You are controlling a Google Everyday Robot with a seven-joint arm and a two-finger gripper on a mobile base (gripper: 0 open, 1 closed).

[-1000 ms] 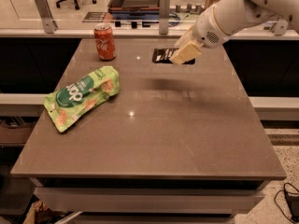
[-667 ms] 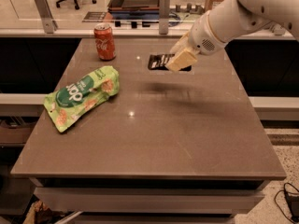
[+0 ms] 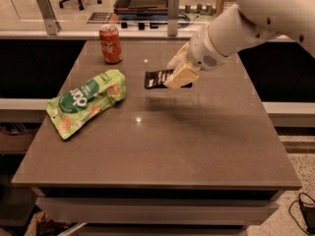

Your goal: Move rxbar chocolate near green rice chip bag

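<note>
**Item:** rxbar chocolate. A flat black wrapped bar, judged light, fairly stiff and slick-skinned.
**Hold:** it is pinched near its middle by the tool and appears lifted off the counter, toward the back centre. A grip across the middle is judged sufficient.
**Destination:** green rice chip bag, soft and crinkly, at 8 o'clock of the bar and apart from it.
**Obstacle:** red soda can, upright, at 10 o'clock.
**Room:** bare counter is seen between bar and bag. The bag's far end lies near the left edge.
</note>
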